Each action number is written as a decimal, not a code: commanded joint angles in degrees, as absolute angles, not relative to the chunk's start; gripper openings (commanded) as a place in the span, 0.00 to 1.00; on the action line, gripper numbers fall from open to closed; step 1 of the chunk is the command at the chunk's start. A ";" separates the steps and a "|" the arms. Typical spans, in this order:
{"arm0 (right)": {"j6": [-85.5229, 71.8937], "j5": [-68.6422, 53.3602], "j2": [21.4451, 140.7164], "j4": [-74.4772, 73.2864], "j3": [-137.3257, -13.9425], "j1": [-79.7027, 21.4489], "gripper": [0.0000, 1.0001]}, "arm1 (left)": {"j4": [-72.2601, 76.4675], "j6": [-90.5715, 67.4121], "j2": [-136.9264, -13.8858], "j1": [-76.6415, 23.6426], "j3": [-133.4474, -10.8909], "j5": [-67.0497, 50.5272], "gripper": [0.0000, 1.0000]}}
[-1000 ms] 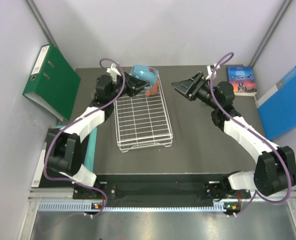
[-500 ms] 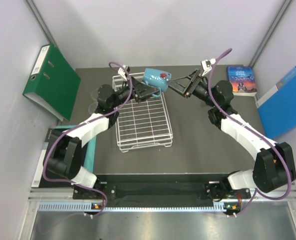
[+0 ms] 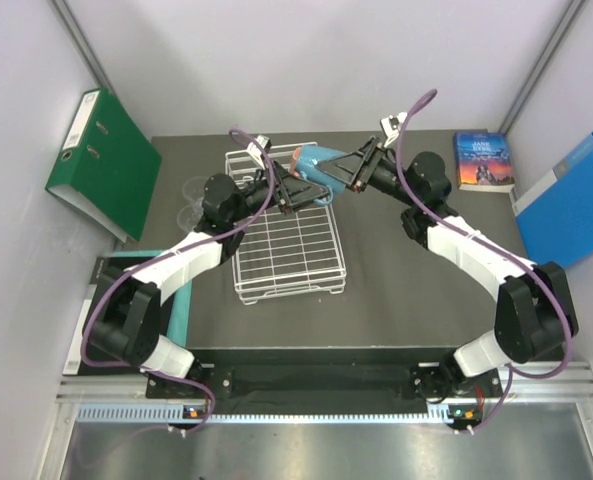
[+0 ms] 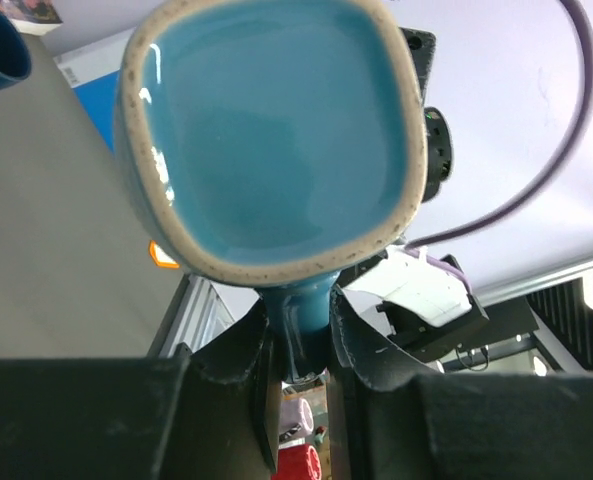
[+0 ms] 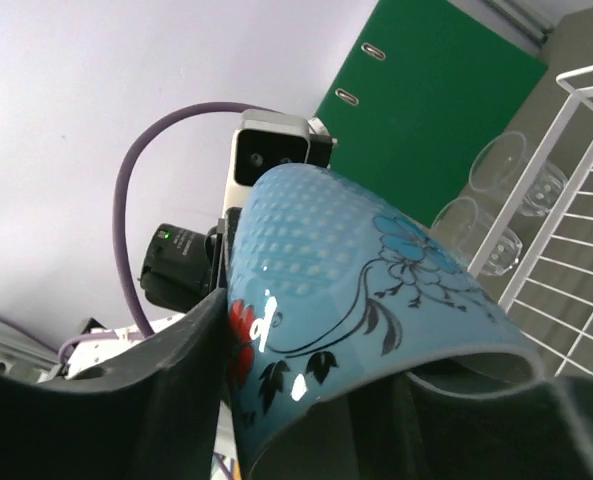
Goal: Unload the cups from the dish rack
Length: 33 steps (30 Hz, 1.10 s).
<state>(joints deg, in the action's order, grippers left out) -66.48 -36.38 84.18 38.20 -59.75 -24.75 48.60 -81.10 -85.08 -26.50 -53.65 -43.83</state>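
**A:** Where's the mug at this moment?

**B:** The light-blue mug [image 3: 313, 160] is up in the air over the far end of the dish rack [image 3: 286, 250]. It's tipped on its side between my two tools and touches neither the rack nor the table [image 3: 406, 280].

**A:** Which of your tools has it?

**B:** My left tool [image 4: 298, 345] is narrow and pinched on the mug's handle. In the left wrist view the handle runs straight down between the fingers. The mug's base faces that camera, glazed blue with a pale speckled foot ring.

**A:** And the right one?

**B:** My right tool [image 3: 342, 170] sits at the mug's other end, with one finger inside the mouth and one outside the wall. The right wrist view shows the body's dotted texture and its painted flowers. The finger on the left of that view [image 5: 166, 400] looks to be lying against the mug's wall. I cannot tell whether the pair is truly clamped on it or only close around it.

**A:** So both tools meet at the one mug?

**B:** Yes. They point at each other across the far end of the rack, with the mug between them.

**A:** Any other cups you can make out?

**B:** Two clear glasses [image 5: 506, 175] sit on the table just to the left of the rack. They're between it and the green binder [image 3: 101, 165] that leans against the left wall.
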 commanded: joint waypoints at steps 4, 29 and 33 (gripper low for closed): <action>-65.22 -37.18 84.55 41.22 -62.67 -26.63 0.12 | 48.61 -75.59 -82.27 -28.74 -54.14 -46.93 0.00; -31.65 23.27 74.79 -32.75 -78.75 -24.18 0.00 | 1.27 -56.52 -81.56 -23.64 -60.37 -29.10 0.99; -31.37 28.13 80.41 -41.74 -80.42 -22.33 0.00 | -11.23 -50.47 -81.12 -23.64 -63.19 -19.71 0.99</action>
<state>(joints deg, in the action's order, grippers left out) -34.81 14.31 76.71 -28.60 -77.43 -23.83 2.63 -57.76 -83.85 -23.42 -58.70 -29.91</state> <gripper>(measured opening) 0.201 0.985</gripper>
